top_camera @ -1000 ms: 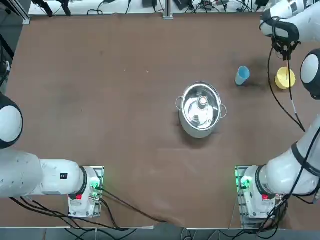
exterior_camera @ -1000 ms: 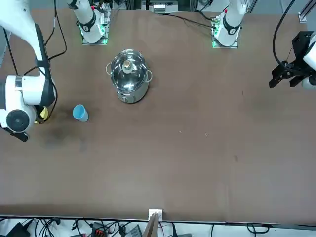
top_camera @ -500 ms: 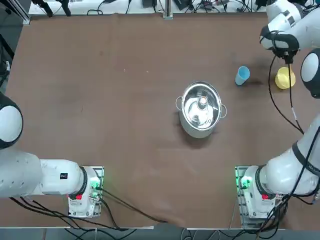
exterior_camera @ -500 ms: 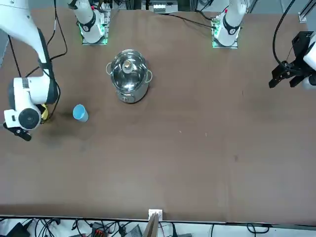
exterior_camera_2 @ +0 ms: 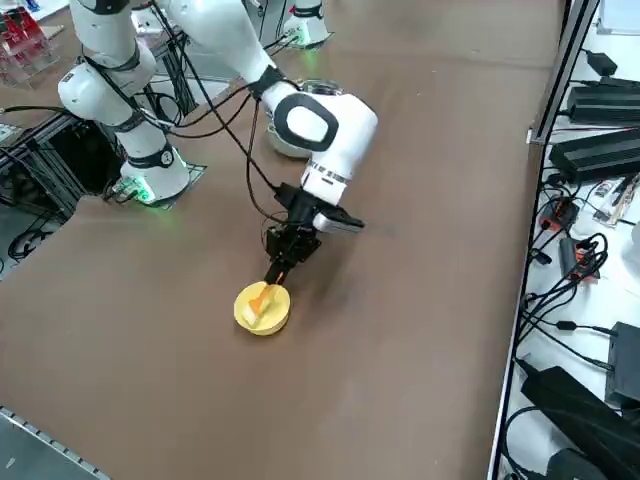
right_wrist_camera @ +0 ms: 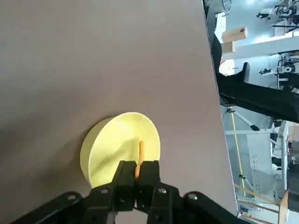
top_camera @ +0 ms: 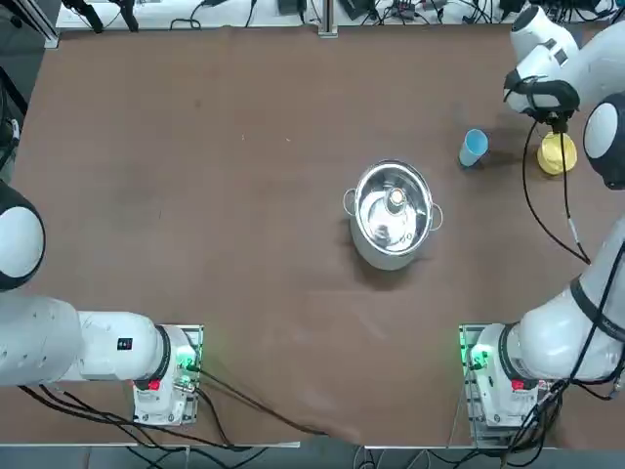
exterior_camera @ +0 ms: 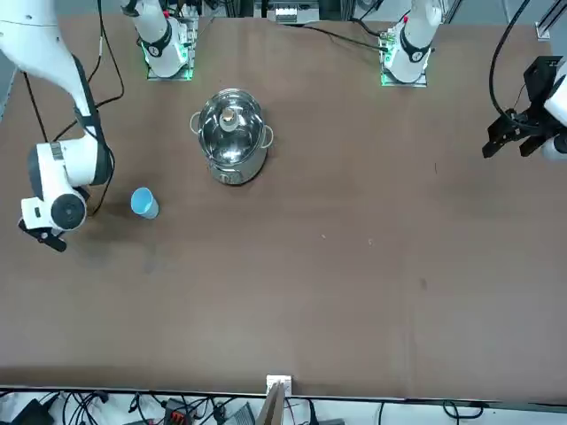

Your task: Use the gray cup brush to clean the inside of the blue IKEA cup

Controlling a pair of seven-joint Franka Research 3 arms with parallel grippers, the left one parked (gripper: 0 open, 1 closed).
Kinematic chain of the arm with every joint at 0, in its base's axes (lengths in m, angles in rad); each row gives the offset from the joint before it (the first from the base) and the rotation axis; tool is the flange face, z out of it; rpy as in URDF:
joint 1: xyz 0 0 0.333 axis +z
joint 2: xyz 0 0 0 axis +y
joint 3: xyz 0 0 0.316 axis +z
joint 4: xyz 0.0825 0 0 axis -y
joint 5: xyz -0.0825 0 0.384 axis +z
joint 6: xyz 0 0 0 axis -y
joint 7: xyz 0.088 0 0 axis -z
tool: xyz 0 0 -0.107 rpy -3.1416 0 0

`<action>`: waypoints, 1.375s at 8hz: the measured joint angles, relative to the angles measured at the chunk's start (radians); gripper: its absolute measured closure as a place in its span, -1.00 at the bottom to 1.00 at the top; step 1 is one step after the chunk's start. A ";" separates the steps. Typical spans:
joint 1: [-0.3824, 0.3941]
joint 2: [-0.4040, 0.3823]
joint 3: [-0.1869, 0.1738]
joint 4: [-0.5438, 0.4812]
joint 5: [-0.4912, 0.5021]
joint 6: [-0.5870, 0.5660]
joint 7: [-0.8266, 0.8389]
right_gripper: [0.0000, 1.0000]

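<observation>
My right gripper (right_wrist_camera: 137,164) is shut on the upper end of the cup brush (right_wrist_camera: 140,148), a thin orange-tan stick. The brush hangs over the small yellow bowl (right_wrist_camera: 112,148) with its tip down in the bowl's hollow. From the side, the gripper (exterior_camera_2: 284,258) tilts down over the bowl (exterior_camera_2: 262,312), and the brush (exterior_camera_2: 264,293) reaches into it. The blue IKEA cup (top_camera: 473,148) stands upright and apart, just left of the bowl (top_camera: 558,154) in the top view. It also shows next to the wrist in the front view (exterior_camera: 144,203).
A steel pot (top_camera: 393,213) with two handles stands near the table's middle, closer to the arms' bases than the cup. The table's edge runs close beyond the bowl on the robot's right. Cables and equipment lie past that edge.
The right wrist has moved down while the gripper stays shut on the brush over the bowl. Cup, bowl and pot have not moved.
</observation>
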 joint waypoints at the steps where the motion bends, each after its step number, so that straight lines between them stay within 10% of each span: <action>1: 0.000 0.006 0.000 -0.001 -0.003 0.002 0.002 0.77; 7: 0.003 -0.040 0.016 0.059 0.119 0.011 -0.054 -1.00; 11: 0.004 -0.133 0.020 0.273 0.429 -0.197 -0.438 -1.00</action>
